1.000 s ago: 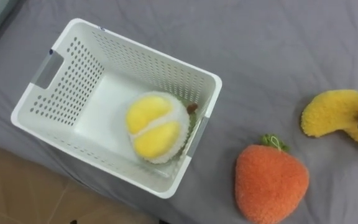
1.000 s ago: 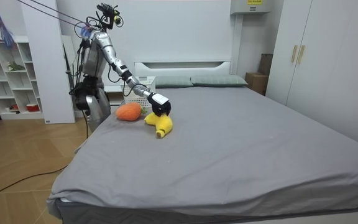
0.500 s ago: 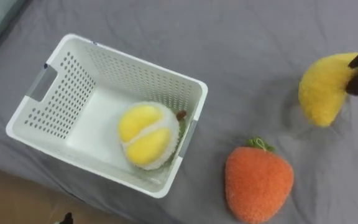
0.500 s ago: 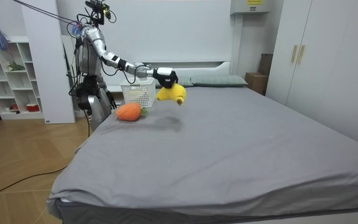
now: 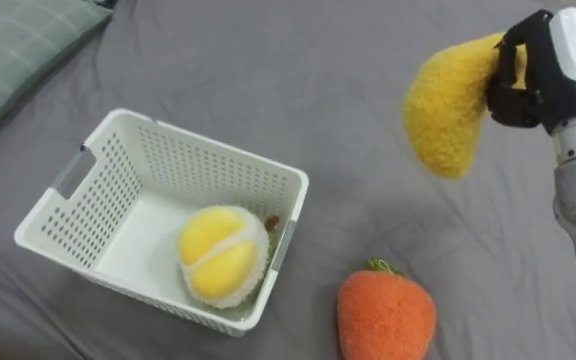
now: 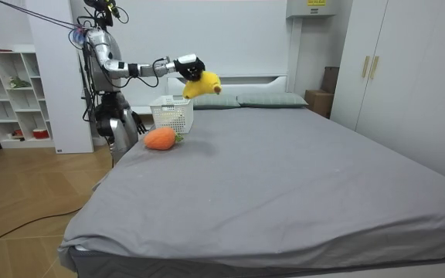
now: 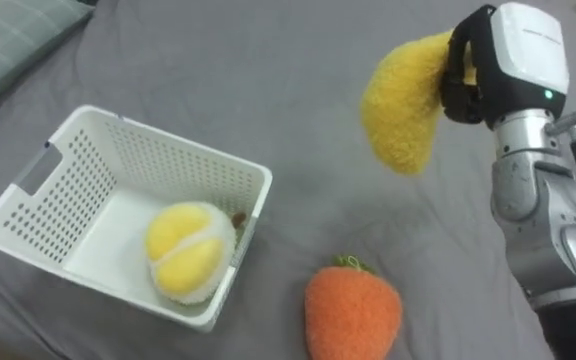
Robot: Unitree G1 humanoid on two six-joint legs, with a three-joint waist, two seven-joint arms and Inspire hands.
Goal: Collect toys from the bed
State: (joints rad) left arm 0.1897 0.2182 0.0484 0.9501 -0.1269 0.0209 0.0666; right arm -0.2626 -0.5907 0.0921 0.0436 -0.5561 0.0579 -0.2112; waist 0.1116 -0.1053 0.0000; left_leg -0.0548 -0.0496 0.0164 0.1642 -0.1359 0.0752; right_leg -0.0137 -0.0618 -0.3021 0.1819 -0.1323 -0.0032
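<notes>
Left eye view: from my remote station I watch the right hand at 2 o'clock, its fingers curled tight round the upper end of a yellow plush toy that hangs clear above the grey bed. At 8 o'clock a white perforated basket sits on the bed with a round yellow-and-white plush inside, against its near right corner. An orange plush lies on the bed at 4 o'clock from the basket, near it but apart. A green pillow shows at 10 o'clock.

Right eye view: the same grip, with the yellow toy drooping below the fingers, well apart from the basket.

Room view: the robot stands upright at the bed's side near the headboard, its right arm held out level, the yellow toy in the air at 1 o'clock above the basket.
</notes>
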